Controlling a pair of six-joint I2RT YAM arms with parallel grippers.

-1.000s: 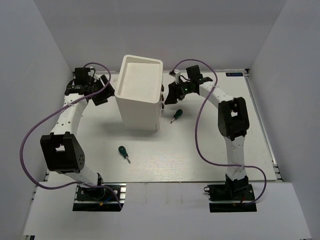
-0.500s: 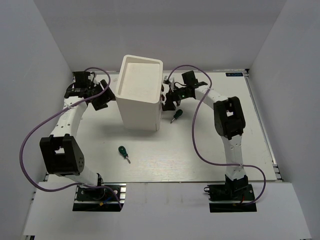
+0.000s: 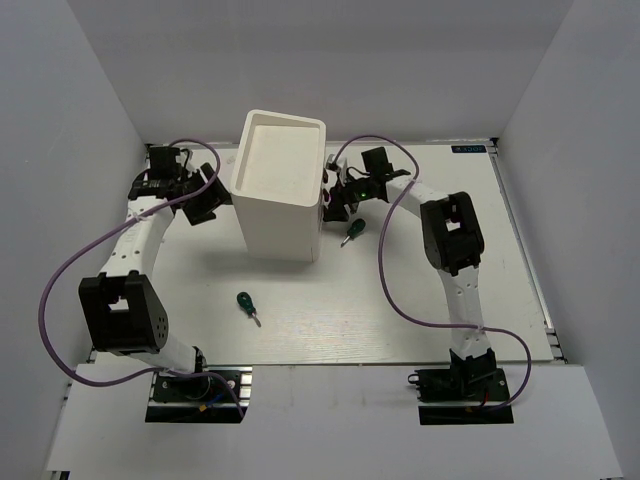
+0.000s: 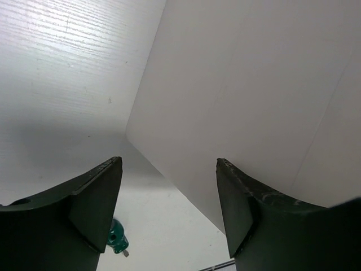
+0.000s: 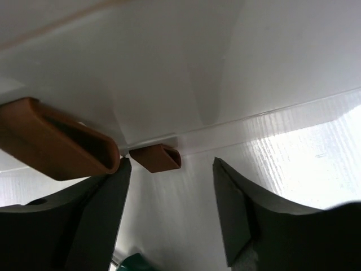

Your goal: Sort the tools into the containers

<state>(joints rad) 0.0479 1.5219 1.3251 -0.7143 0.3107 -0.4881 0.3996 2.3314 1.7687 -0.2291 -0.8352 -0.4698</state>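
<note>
The tall white cabinet [image 3: 278,185] stands mid-table, its drawers shut on the right face. My right gripper [image 3: 336,200] is open right at that face. In the right wrist view its jaws [image 5: 171,164] stand apart just below a small brown drawer knob [image 5: 157,157], with a larger knob [image 5: 56,138] to the left. My left gripper [image 3: 211,195] is open beside the cabinet's left wall [image 4: 254,84], with its jaws [image 4: 168,164] empty. One green-handled screwdriver [image 3: 350,231] lies by the cabinet's right foot and another [image 3: 246,304] lies in front. Pliers and the other screwdrivers are out of view.
White walls enclose the table on the left, back and right. Purple cables loop from both arms over the table. A green handle shows low in the left wrist view [image 4: 115,237] and at the bottom edge of the right wrist view [image 5: 135,262].
My right gripper has moved down, close by the cabinet's drawer face. My left gripper has shifted slightly beside the cabinet's left wall.
</note>
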